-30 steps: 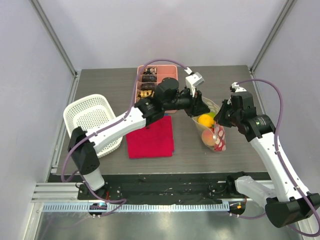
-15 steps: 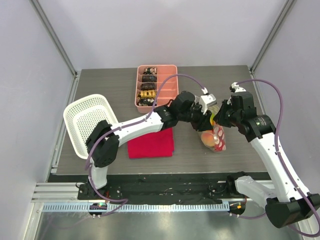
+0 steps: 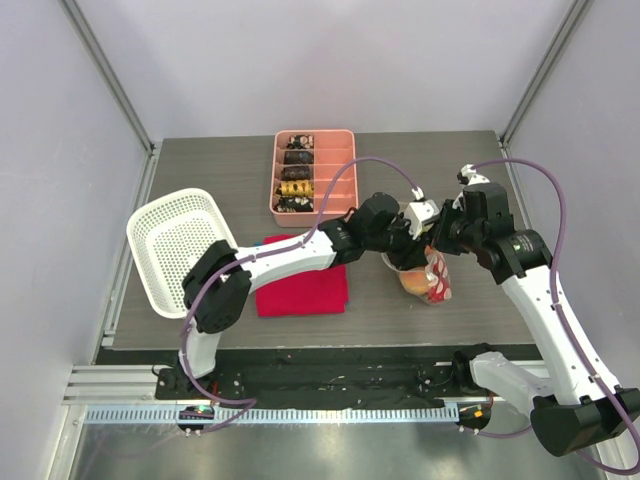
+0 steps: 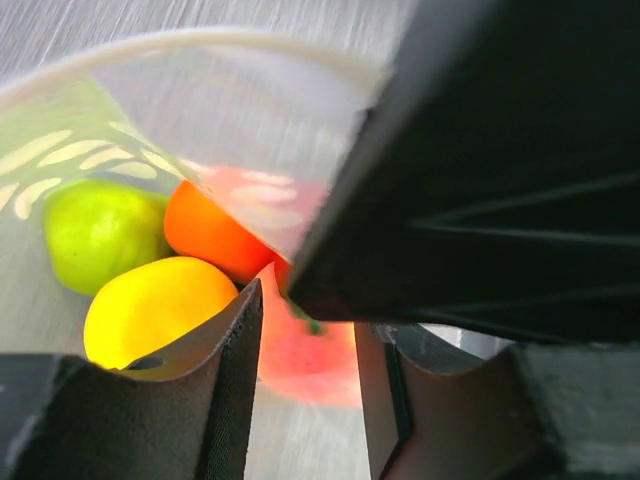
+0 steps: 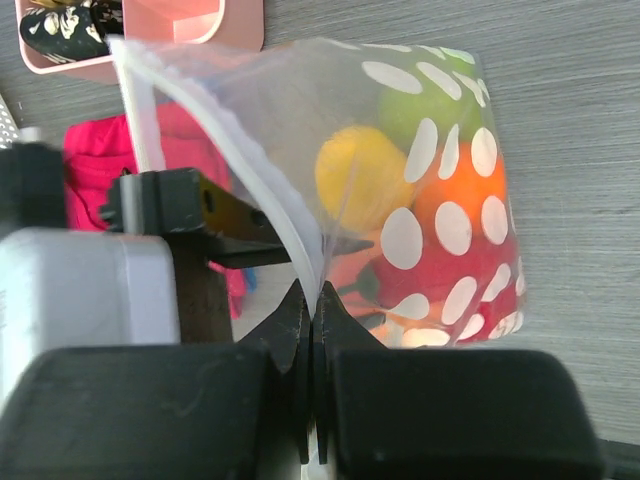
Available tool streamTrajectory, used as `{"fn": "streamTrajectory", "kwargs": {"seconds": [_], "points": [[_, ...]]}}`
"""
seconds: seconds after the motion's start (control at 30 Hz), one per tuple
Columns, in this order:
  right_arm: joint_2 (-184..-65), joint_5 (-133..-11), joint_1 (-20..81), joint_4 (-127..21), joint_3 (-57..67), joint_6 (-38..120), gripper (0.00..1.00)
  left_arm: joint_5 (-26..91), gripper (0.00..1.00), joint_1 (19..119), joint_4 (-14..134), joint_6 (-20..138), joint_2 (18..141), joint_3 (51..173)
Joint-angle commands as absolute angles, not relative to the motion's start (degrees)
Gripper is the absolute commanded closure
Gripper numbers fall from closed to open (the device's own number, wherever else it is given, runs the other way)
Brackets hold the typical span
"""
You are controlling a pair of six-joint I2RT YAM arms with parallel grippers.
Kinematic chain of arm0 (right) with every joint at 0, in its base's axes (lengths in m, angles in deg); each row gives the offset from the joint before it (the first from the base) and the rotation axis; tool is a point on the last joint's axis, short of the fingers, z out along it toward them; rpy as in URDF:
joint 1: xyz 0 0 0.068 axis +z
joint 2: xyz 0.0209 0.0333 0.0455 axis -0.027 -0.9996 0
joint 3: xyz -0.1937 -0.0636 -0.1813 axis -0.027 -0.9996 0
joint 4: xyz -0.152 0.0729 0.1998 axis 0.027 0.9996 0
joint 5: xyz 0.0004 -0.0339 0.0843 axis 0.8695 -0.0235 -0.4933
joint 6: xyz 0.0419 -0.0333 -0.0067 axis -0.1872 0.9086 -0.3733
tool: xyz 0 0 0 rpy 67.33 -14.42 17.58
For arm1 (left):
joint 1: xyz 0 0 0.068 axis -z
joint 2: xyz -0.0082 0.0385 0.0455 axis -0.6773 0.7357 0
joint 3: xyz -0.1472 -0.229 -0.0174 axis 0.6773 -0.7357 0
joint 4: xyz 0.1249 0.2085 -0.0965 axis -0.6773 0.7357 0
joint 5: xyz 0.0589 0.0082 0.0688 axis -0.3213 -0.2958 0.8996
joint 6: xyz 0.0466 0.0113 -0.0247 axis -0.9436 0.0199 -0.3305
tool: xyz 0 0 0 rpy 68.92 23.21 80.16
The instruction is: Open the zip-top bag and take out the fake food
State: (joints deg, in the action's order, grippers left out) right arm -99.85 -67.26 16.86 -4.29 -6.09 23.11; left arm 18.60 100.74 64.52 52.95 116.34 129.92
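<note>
The zip-top bag [image 3: 432, 278], clear with white dots, stands open at centre right of the table. My right gripper [image 3: 441, 238] is shut on its rim; in the right wrist view the jaws [image 5: 312, 296] pinch the white zip edge of the bag [image 5: 440, 150]. My left gripper [image 3: 411, 243] reaches into the bag's mouth, jaws open [image 4: 308, 322]. The fake food lies inside: a yellow fruit [image 4: 150, 305], a green one [image 4: 100, 230], an orange [image 4: 210, 235] and a blurred red-peach piece [image 4: 310, 360] just beyond the open fingers. Nothing is gripped by the left gripper.
A pink divided tray [image 3: 340, 175] with dark and gold pieces stands at the back. A red cloth [image 3: 300, 288] lies under the left arm. A white lattice basket [image 3: 180, 240] stands at the left edge.
My left gripper has swung right and down from beside the bag into its open mouth. My right gripper has stayed put, holding the rim.
</note>
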Motion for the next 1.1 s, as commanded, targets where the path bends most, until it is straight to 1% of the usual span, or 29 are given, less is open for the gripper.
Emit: {"fn": "streamTrajectory", "kwargs": {"seconds": [0.0,0.07,0.13,0.2,0.27,0.3,0.37,0.57,0.6,0.67,0.7,0.77,0.8,0.87,0.93,1.07], "points": [[-98.12,-68.63,17.19,-6.30,-2.73,22.56,0.98,21.22,0.60,100.90,63.29,50.79,117.78,132.49],[-98.29,-68.80,17.28,-6.21,-2.64,22.65,0.99,21.49,0.60,100.90,63.38,50.79,118.48,132.84],[-98.38,-69.24,17.19,-6.47,-2.64,22.73,0.99,21.14,0.69,100.90,63.29,51.05,118.83,133.11],[-98.47,-69.33,17.19,-6.39,-2.46,22.99,0.98,20.79,0.83,100.90,62.85,51.49,118.74,133.11],[-98.29,-69.15,17.19,-6.47,-2.55,23.08,0.98,20.69,0.88,100.90,62.33,52.28,118.31,132.67],[-98.29,-69.07,17.19,-6.39,-2.55,23.17,0.99,20.87,0.95,100.90,61.11,52.46,118.04,132.50],[-98.29,-68.72,17.28,-6.30,-2.72,23.52,0.99,20.87,1.00,100.90,60.39,52.20,117.25,132.06],[-98.12,-65.47,17.19,-5.33,-2.46,24.14,0.99,21.22,1.00,100.82,61.97,51.14,114.97,131.53],[-98.03,-65.64,17.28,-5.33,-2.29,24.14,0.99,21.57,0.93,100.73,61.97,51.14,115.14,131.53],[-97.94,-67.30,17.19,-5.33,-1.76,23.70,0.99,20.79,0.77,100.64,62.95,51.23,115.58,131.53],[-98.03,-67.92,17.19,-5.33,-1.58,23.35,0.99,20.78,0.63,100.64,62.33,51.66,115.93,131.09],[-97.51,-69.58,17.28,-6.47,-1.49,22.13,0.99,20.52,0.54,100.64,58.56,52.28,116.02,128.72],[-97.33,-70.81,17.19,-6.82,-1.58,21.68,0.99,20.43,0.53,100.64,55.07,52.72,116.19,127.85],[-97.24,-71.61,17.28,-7.35,-1.23,20.98,0.99,20.52,0.50,100.64,53.37,53.42,116.98,127.40],[-96.89,-72.05,17.19,-7.79,-1.06,20.10,0.99,20.61,0.39,100.64,51.78,53.77,117.95,127.83],[-96.45,-72.58,17.19,-7.88,-0.97,19.22,0.99,19.82,0.27,100.64,47.31,55.27,118.13,126.96]]}}
